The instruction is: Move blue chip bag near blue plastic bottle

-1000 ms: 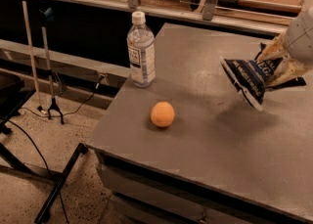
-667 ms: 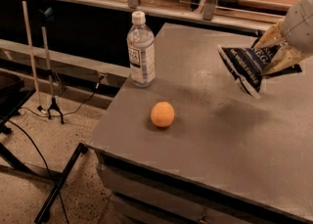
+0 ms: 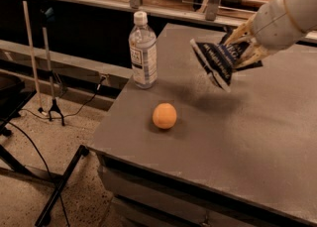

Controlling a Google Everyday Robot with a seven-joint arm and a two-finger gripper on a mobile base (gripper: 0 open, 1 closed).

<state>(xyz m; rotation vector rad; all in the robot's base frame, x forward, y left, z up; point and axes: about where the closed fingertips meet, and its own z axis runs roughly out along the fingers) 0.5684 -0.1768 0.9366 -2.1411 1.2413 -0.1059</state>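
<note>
Blue chip bag: the blue chip bag [image 3: 216,61] hangs in the air over the table, clear of the surface and tilted, with its white edge turned toward 7 o'clock.
Bag's place: over the far middle of the table, at about 3 o'clock from the blue plastic bottle [image 3: 142,52] and apart from it, with bare tabletop between them.
Gripper: the gripper [image 3: 242,49] sits at the bag's 3 o'clock end; its tan fingers [image 3: 238,33] are clamped onto the bag from both sides, so it holds the bag and nothing else.
Arm: the pale arm [image 3: 287,15] comes in from 2 o'clock.
Shadow: a soft dark patch [image 3: 218,103] lies on the table at 6 o'clock below the bag.
Bottle: upright with its white cap on, near the table's left edge.
Orange ball: the orange ball [image 3: 164,116] rests on the table at 5 o'clock from the bottle and 7 o'clock from the bag, touching neither.
Table: the grey table [image 3: 257,141] carries the bottle and the ball.
Floor: speckled floor [image 3: 29,191] at 8 o'clock, with a stand [image 3: 51,107] and black cables [image 3: 34,151] on it.
</note>
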